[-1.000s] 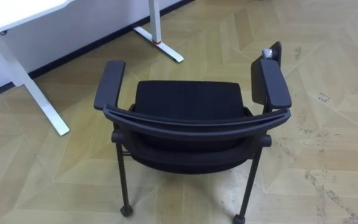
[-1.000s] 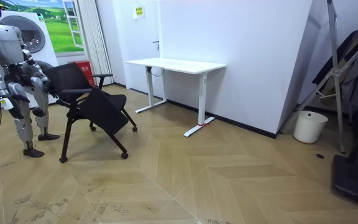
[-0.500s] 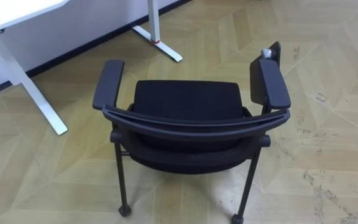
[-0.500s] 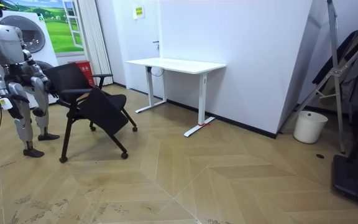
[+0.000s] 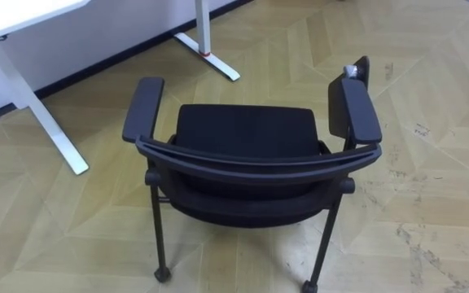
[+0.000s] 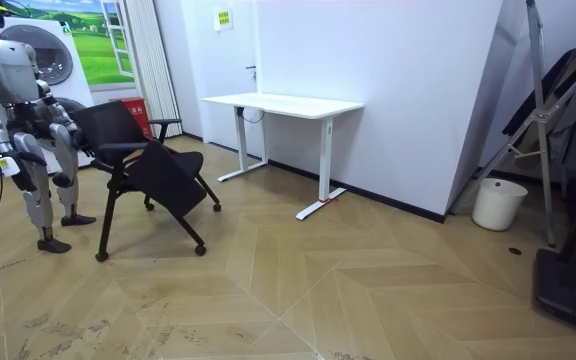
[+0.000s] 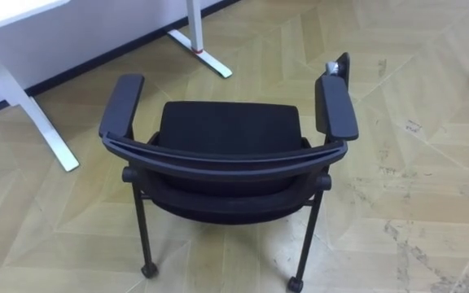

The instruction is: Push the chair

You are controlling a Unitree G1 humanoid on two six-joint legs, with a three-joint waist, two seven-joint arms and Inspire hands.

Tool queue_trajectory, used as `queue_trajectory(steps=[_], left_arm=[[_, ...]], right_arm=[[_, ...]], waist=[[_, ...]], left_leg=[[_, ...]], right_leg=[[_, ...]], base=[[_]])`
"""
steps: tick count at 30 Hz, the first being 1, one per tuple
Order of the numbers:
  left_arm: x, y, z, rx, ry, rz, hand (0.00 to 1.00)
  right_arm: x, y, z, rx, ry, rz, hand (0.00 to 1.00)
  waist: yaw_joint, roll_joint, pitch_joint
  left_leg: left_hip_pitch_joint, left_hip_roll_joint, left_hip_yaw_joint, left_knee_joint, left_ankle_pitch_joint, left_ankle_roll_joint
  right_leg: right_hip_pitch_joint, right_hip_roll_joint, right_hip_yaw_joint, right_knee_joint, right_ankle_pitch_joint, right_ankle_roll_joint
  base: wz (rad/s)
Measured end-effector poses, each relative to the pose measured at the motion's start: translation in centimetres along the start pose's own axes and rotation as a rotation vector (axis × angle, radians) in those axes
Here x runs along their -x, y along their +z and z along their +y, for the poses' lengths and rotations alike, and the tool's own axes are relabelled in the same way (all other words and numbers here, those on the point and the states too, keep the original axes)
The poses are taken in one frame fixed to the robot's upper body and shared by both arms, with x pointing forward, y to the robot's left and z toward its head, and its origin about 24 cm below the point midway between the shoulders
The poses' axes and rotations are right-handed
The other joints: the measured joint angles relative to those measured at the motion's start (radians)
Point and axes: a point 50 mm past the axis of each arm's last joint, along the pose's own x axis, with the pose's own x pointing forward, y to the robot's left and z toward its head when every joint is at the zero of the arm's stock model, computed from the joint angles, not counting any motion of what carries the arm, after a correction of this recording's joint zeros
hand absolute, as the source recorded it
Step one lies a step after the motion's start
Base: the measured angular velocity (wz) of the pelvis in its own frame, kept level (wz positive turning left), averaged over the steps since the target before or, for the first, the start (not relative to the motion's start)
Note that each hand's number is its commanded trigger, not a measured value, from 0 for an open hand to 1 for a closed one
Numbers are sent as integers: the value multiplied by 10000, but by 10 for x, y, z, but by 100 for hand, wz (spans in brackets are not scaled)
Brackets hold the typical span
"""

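Note:
A black chair [image 5: 247, 134] with two armrests and castors stands right below me on the wooden floor; its curved backrest [image 5: 259, 167] faces me and its seat points away. The right eye view shows the same chair [image 7: 228, 130]. In the room view I stand upright at the room view's left, close behind the chair [image 6: 133, 150]. My left hand [image 6: 76, 108] is up near the backrest and my right hand [image 6: 8, 160] is low at my side; both are too small there to read.
A white desk [image 5: 23, 12] stands ahead to my left, its foot [image 5: 210, 59] just beyond the chair. In the room view the desk [image 6: 283, 103] is against the white wall. A white bin [image 6: 498, 203] and a metal stand [image 6: 543, 120] are far right.

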Motion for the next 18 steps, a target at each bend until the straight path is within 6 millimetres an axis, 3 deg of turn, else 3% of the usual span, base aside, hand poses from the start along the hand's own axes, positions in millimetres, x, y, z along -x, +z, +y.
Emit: queue_trajectory(steps=[10, 18], left_arm=[[10, -32, 22, 2448, 958, 644, 0], [25, -71, 42, 3666, 2102, 1521, 0]], right_arm=[[0, -1, 0, -73, 6, 258, 0], [0, -6, -5, -84, -158, 609, 0]], waist=[[74, -79, 33], [629, 0, 7]], left_leg=[[-18, -16, -274, 2, -1, -1], [-122, -56, -472, 119, -4, -3]], right_leg=[[135, -15, -260, -7, -90, 5], [246, -46, -447, -15, -134, 24]], base=[[8], [10]])
